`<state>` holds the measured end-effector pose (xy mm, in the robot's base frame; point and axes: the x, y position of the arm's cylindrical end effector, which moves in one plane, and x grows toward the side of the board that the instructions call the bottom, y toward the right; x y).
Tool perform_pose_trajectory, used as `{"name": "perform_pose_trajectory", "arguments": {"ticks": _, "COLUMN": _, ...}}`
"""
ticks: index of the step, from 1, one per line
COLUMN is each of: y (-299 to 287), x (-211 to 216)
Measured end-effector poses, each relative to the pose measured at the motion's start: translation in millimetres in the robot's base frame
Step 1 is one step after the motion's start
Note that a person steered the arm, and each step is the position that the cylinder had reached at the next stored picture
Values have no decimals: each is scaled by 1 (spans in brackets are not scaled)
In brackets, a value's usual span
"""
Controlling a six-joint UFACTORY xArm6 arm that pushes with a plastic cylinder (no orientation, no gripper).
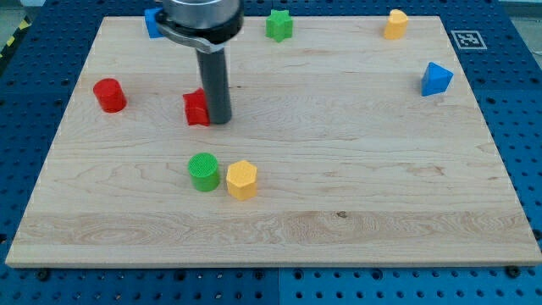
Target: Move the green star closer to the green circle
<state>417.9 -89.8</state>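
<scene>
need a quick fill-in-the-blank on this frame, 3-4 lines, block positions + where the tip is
1. The green star sits near the view's ____ edge of the board.
2. The block touching the green circle on its right is ____ in colour.
3. My tip stands right beside a ____ block.
4. The block nearest the board's right edge is ____.

Missing words: top; yellow; red; blue
</scene>
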Motion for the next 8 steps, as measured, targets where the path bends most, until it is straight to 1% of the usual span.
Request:
{"name": "perform_pose_trajectory", "arguments": {"ticks": 1, "y": -28, "x": -14}}
{"name": "perform_pose_trajectory", "arguments": {"ticks": 3, "y": -82, "x": -28}}
{"name": "perform_pose_trajectory", "arguments": {"ticks": 4, "y": -61, "x": -75}}
{"name": "perform_pose_trajectory", "arguments": {"ticks": 5, "y": -13, "x": -127}}
{"name": "perform_pose_trajectory", "arguments": {"ticks": 6, "y": 18, "x": -165}}
{"name": "perform_pose_trajectory", "arguments": {"ticks": 8, "y": 22, "x": -226}}
